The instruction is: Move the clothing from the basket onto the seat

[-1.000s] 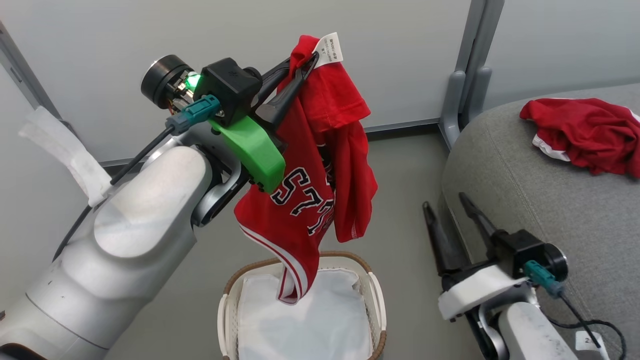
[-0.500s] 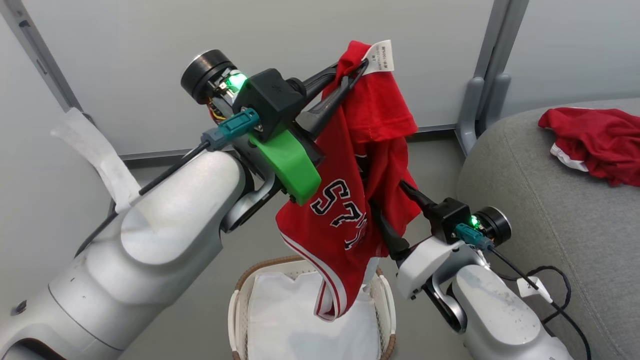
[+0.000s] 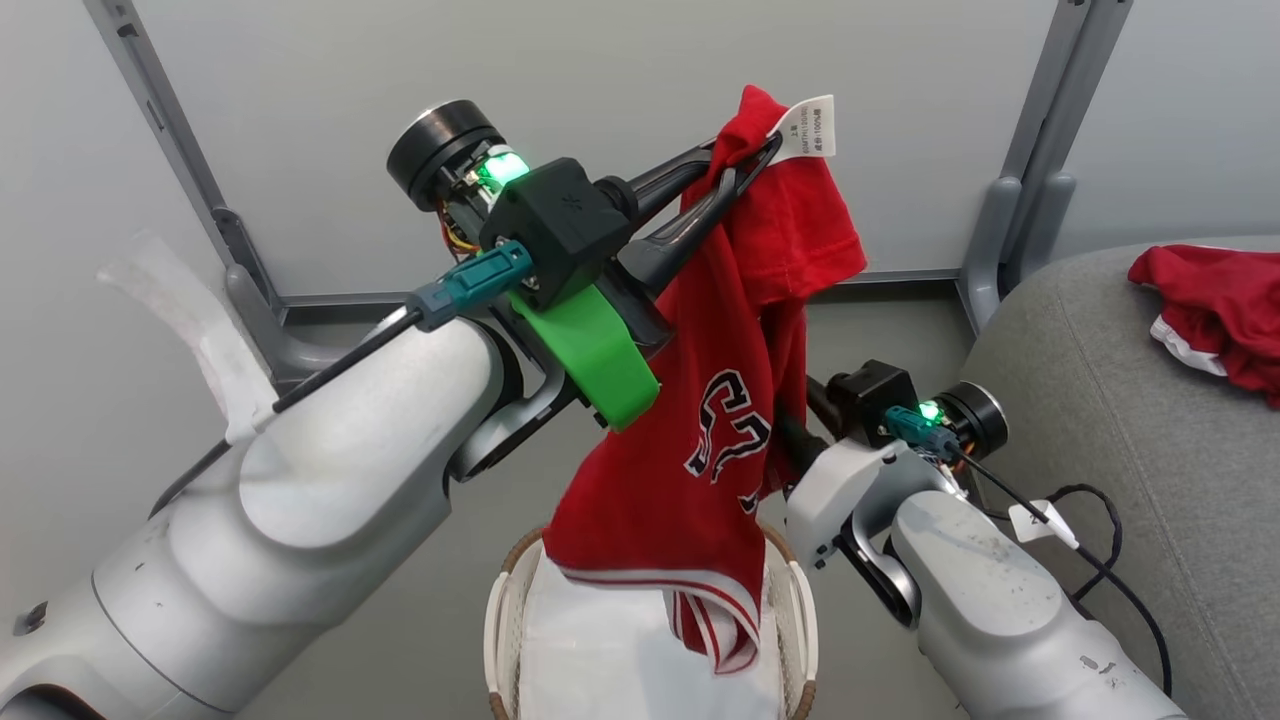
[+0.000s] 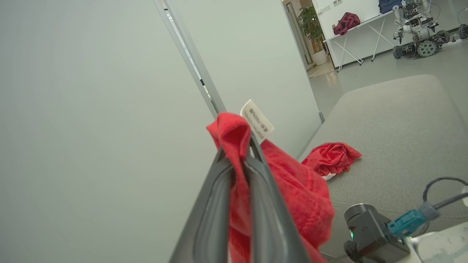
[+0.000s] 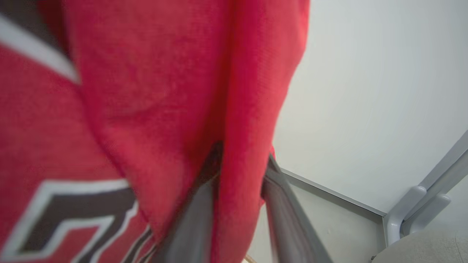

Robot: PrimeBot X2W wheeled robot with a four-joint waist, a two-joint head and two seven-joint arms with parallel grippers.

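Red clothing [image 3: 720, 400] is dangling from our clamped left gripper [image 4: 239, 146]; our right gripper [image 5: 245, 153] is straddling a fold, grip uncertain.

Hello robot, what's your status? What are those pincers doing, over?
Left tool shut on red jersey, hanging over basket. Right tool astride a lower fold, grip unclear. One garment on seat. Nothing seen in the way.

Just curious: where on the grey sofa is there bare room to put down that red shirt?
The seat is mostly bare: the broad grey stretch between its rounded near edge and the crumpled red garment. Crowded there, and around the held shirt over the basket.
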